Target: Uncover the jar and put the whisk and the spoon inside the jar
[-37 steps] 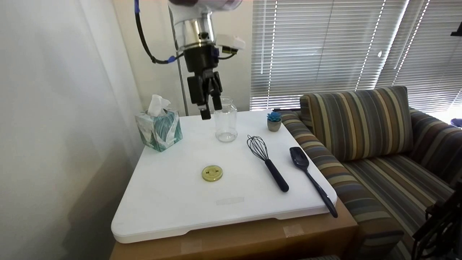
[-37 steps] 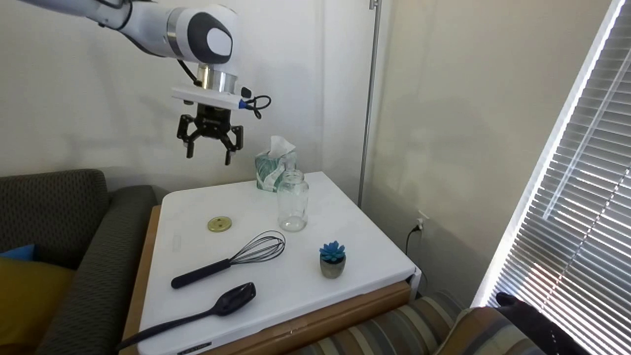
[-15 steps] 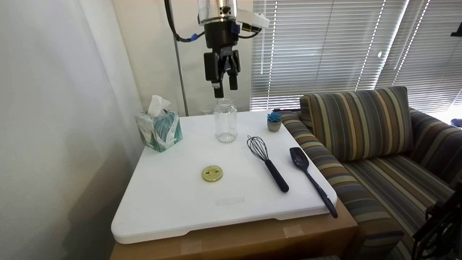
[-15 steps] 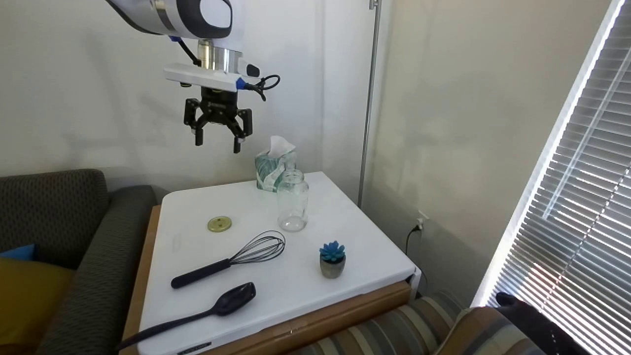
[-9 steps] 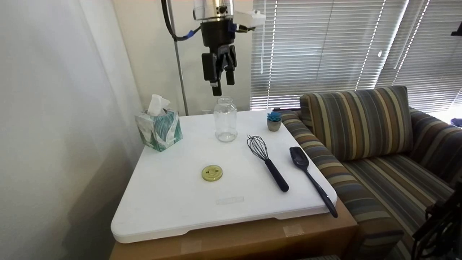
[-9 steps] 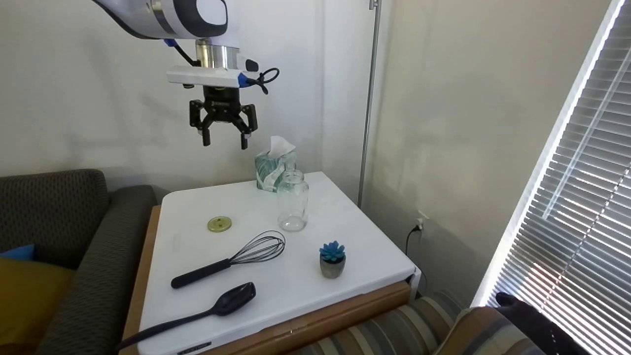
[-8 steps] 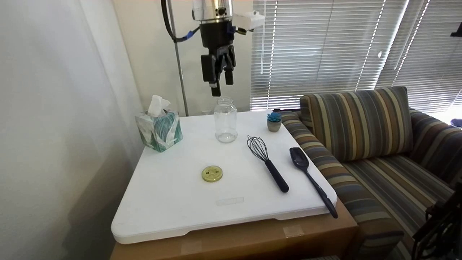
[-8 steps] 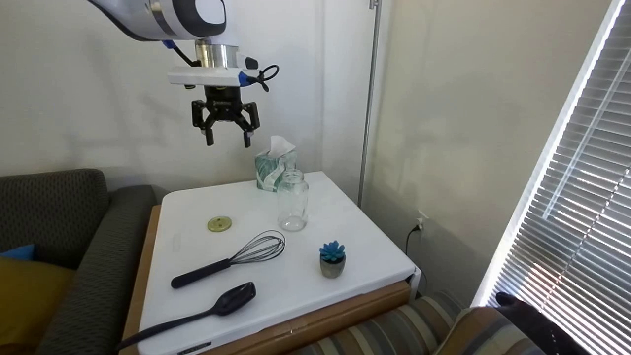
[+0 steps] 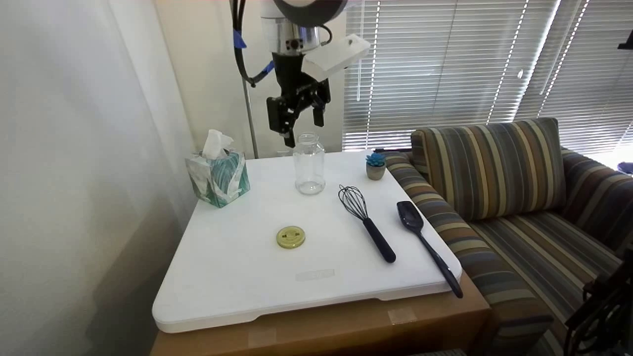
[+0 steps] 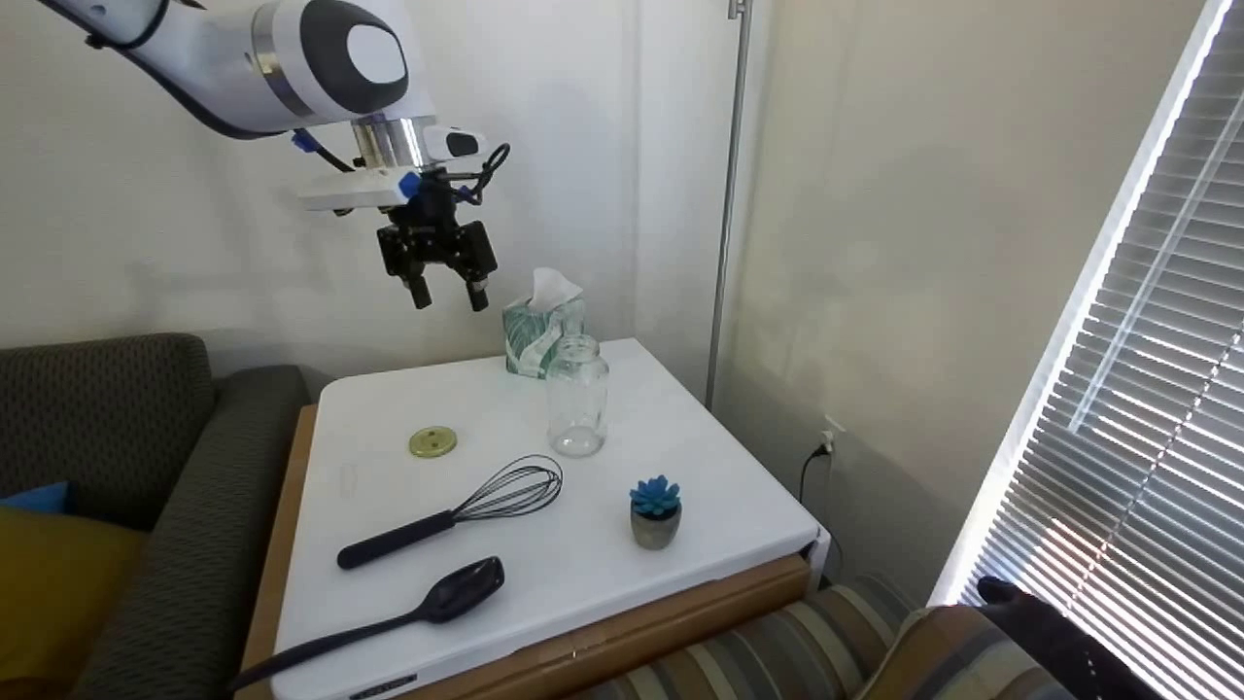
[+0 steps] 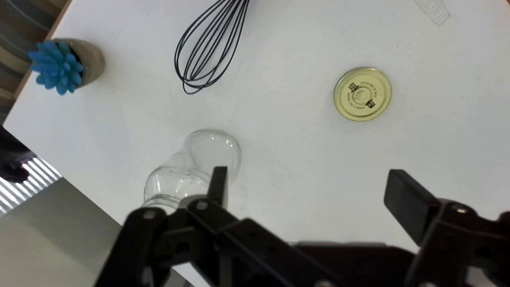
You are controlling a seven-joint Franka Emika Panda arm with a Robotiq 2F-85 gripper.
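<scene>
In an exterior view the bench (image 9: 227, 277) is overhung, upper centre, by the gripper (image 9: 304, 132) – spread wide, nothing held. The jar (image 9: 310, 170), below, is set uncovered, presumably for filling; the spoon (image 9: 414, 222) and whisk (image 9: 370, 228), at right, seem laid ready. On the lid (image 11: 362, 94), upper right in the wrist view – "POPS UP" can be read.

In an exterior view, the white tabletop (image 9: 217, 282) offers a wide passage at lower left, below the tissue box (image 9: 220, 179). The flat lid (image 9: 291, 237), near the middle, is a low obstacle. The upright jar (image 9: 309, 169) blocks a low pass at upper centre, the potted plant (image 9: 376, 170) another farther right; the jar's mouth is open from above. Right of centre, a narrow strip runs between the whisk (image 9: 370, 227) and the spoon (image 9: 429, 247).
</scene>
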